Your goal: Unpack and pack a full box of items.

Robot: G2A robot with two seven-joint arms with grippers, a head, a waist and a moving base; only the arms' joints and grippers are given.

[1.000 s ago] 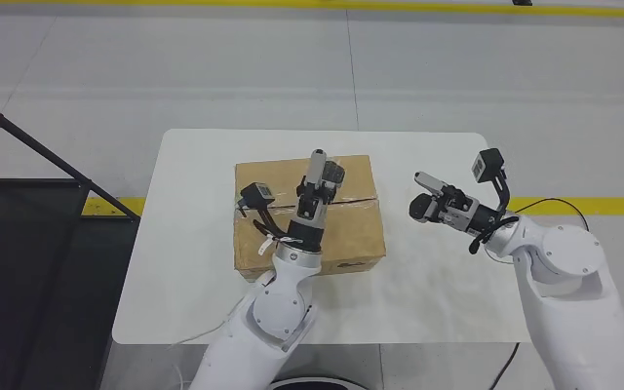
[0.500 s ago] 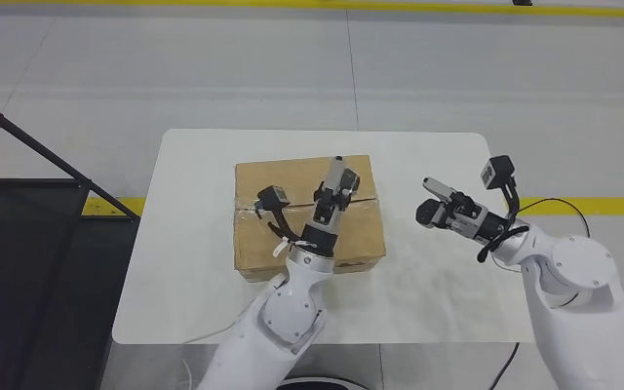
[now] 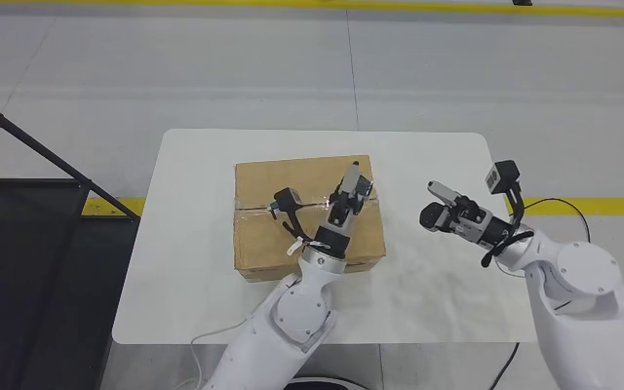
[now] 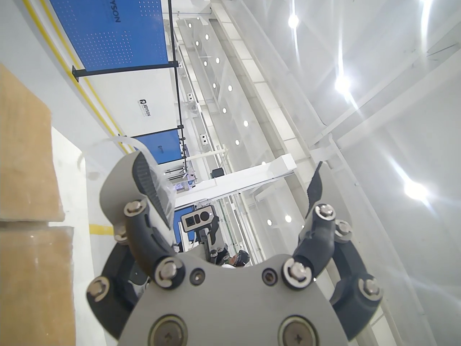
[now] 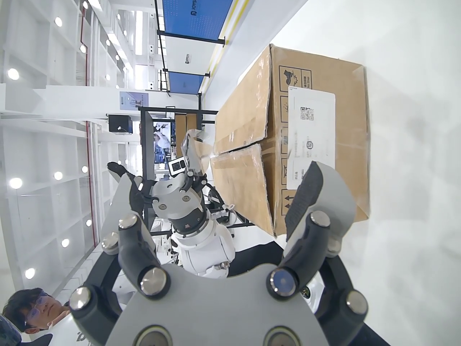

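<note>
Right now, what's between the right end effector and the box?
Bare table only, between right end effector and box; top view shows it.

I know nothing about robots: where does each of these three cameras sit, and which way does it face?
Top view: above the arms, looking down on the white table and cardboard box; both arms show.
Left wrist view: on the left wrist, tilted up at ceiling lights; its open left fingers show.
Right wrist view: on the right wrist, facing the box's labelled end; its open right fingers show.
Shared: the box appears in all three.
</note>
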